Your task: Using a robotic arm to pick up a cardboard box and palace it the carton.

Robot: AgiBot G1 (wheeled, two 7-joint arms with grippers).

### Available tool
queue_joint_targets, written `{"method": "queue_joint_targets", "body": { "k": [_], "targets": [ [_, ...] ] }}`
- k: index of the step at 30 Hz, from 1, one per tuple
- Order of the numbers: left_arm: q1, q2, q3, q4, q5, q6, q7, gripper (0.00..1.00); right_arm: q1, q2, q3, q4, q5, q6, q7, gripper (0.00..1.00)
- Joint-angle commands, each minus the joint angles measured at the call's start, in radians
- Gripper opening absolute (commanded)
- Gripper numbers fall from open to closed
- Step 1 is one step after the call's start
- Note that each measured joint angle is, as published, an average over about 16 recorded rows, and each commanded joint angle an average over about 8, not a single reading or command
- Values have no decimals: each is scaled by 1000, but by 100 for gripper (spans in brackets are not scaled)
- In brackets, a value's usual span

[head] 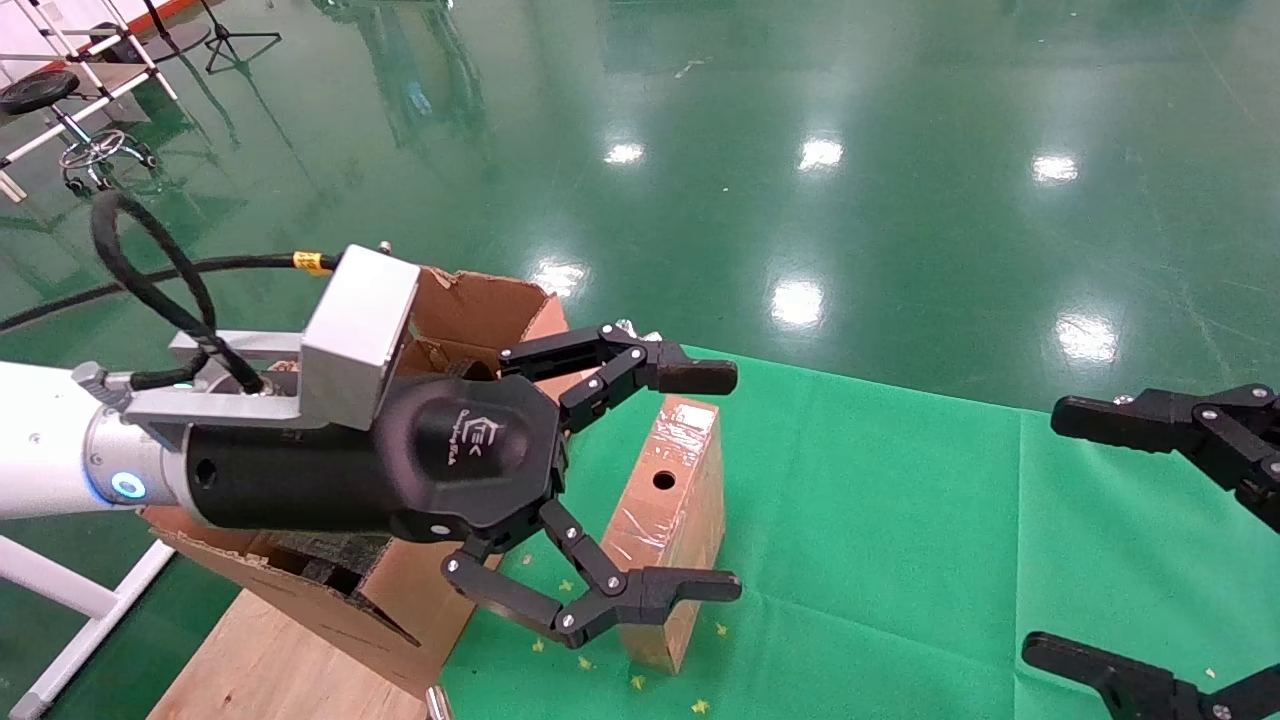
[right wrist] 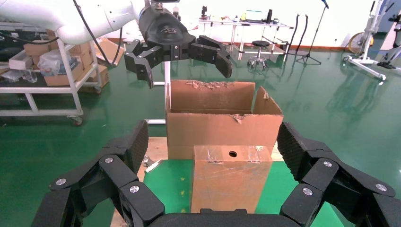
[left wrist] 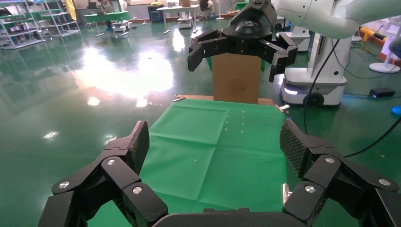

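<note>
The cardboard box point(head: 668, 520), slim, taped, with a round hole, stands upright on the green cloth point(head: 900, 520). The torn carton point(head: 480, 305) stands behind it at the table's left end. My left gripper point(head: 736, 481) on the white arm is open and empty, held high over the carton and box; it shows up high in the right wrist view point(right wrist: 179, 47). Its own view shows only cloth between its fingers point(left wrist: 140, 142). My right gripper point(head: 1040, 530) is open and empty, facing the box point(right wrist: 231, 182) and the carton point(right wrist: 215, 116) from some way off.
The carton rests on a wooden board point(head: 270, 650) beside the cloth. Another brown box with a round stamp point(left wrist: 236, 78) stands beyond the cloth's far end, near a white robot base point(left wrist: 312, 82). A shelf trolley point(right wrist: 47, 80) and glossy green floor surround the table.
</note>
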Motion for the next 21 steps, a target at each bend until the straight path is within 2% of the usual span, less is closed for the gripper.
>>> {"method": "queue_joint_targets", "body": {
  "k": [1,11,12,19,20,21],
  "targets": [
    [0,0,0,0,0,0,0,100,0,0,0,0,0,0,0,100],
    [0,0,0,0,0,0,0,100,0,0,0,0,0,0,0,100],
    [0,0,0,0,0,0,0,100,0,0,0,0,0,0,0,97],
    [-5,-7,4,-7,26,-9,5,100,0,0,0,0,0,0,0,11],
    [-7,-10,6,-11,39,-16,6,100,0,0,0,0,0,0,0,1],
    [-10,-13,9,-15,54,-25,4,100,0,0,0,0,0,0,0,0]
  ]
}}
